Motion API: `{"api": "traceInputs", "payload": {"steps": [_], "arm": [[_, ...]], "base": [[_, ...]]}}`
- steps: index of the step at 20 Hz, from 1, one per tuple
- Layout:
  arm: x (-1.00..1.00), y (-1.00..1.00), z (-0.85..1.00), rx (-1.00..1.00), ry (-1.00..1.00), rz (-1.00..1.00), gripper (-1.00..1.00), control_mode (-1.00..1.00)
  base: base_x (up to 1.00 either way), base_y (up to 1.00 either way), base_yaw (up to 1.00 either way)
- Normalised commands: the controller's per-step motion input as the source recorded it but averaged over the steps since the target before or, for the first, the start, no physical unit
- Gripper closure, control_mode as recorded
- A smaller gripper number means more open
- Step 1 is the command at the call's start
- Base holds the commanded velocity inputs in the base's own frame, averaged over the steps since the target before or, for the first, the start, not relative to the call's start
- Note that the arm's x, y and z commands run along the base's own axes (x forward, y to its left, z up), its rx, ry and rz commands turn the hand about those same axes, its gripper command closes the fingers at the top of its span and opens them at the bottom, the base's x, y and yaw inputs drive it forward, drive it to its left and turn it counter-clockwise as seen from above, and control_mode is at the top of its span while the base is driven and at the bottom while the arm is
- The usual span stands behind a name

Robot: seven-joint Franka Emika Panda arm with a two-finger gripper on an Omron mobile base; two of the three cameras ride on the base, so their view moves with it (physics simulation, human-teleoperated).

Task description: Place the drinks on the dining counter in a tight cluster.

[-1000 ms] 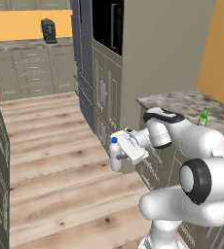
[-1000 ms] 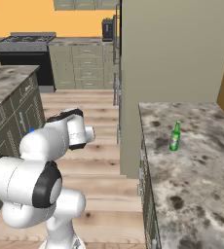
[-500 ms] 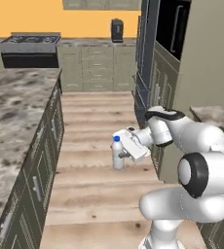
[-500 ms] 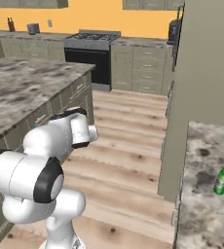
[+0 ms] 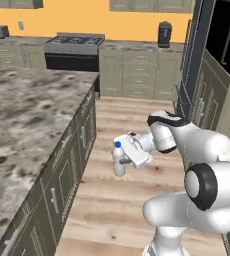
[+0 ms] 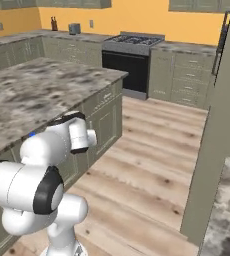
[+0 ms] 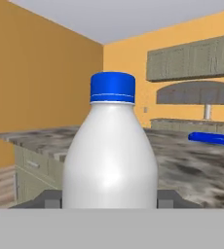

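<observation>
A small white bottle with a blue cap hangs upright over the wooden floor, and my gripper is shut on its body. In the hand view the white bottle stands right in front, with the grey fingers pressed against both of its sides. The dining counter, speckled grey-brown granite over olive cabinet fronts, lies just left of the bottle. That same dining counter stretches out behind my arm in the right base view.
A black stove stands at the back wall between olive cabinets. Tall dark cabinets rise on the right. A flat blue thing lies on the granite top. Another granite counter corner sits at the lower right.
The whole picture has swung round, so the camera moved with the base. The dining counter has come in on the left. The bottle stays in the gripper.
</observation>
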Motion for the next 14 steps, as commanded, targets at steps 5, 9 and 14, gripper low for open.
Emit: {"api": "traceInputs", "payload": {"steps": [5, 9, 14], "arm": [[0.00, 0.00, 0.00, 0.00, 0.00, 0.00, 1.00, 1.00], [0.00, 0.00, 0.00, 0.00, 0.00, 0.00, 1.00, 1.00], [0.00, 0.00, 0.00, 0.00, 0.00, 0.00, 1.00, 1.00]], "base": [[0.70, 0.06, 0.30], [0.08, 0.22, 0.67], [0.10, 0.11, 0.75]]}}
